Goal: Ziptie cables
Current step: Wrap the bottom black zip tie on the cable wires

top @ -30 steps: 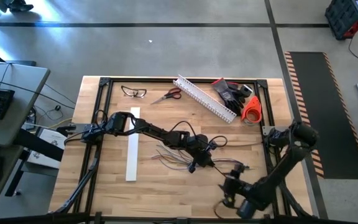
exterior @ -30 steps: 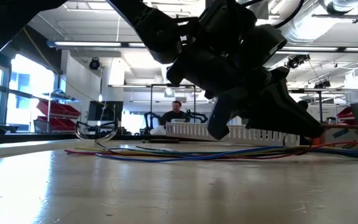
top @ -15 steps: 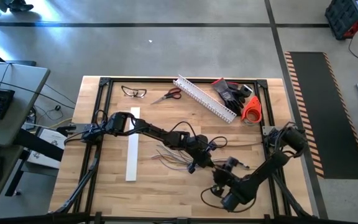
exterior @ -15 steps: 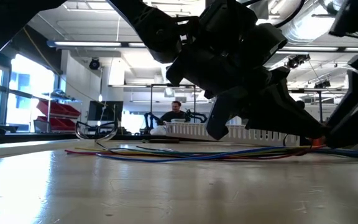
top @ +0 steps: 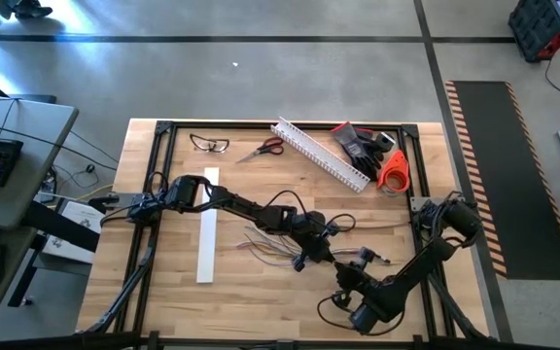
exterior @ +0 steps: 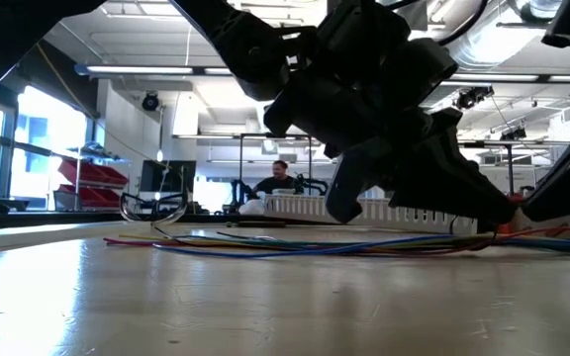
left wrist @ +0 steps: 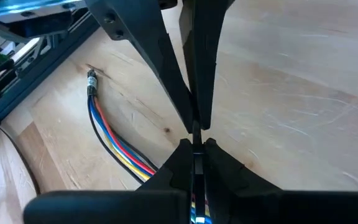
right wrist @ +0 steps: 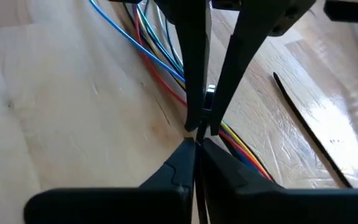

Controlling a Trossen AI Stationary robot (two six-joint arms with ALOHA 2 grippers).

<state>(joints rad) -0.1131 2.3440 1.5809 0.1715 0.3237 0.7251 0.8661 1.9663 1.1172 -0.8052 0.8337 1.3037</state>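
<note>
Left jaws clenched, tips meeting low over the cables (top: 265,243) near mid-surface; can't tell if a wire is actually pinched. Right jaws also clenched, just beside the left ones on the right-hand run of the same bundle; what they grip, if anything, can't tell.

- Surface (top: 261,292): wooden top in a black frame.
- Left arm (top: 231,201) reaches in from the left edge to the middle. Right arm (top: 406,277) comes from the right edge and folds back along the near side.
- White slotted channel (top: 319,154) lies diagonally at the far side.
- Flat white strip (top: 206,233) lies left of the bundle, apart from it.
- Cables are flat on the surface, fanned out left of the left jaws and trailing right towards the right edge.
- Black gloves (top: 360,144) and an orange tape roll (top: 394,170) sit at the far right corner.
- Scissors (top: 265,149) and safety glasses (top: 209,144) are at the far edge, left of the channel.
- One ziptie (right wrist: 309,134) lies straight on the wood beside the cables, near the right jaws, untouched.
</note>
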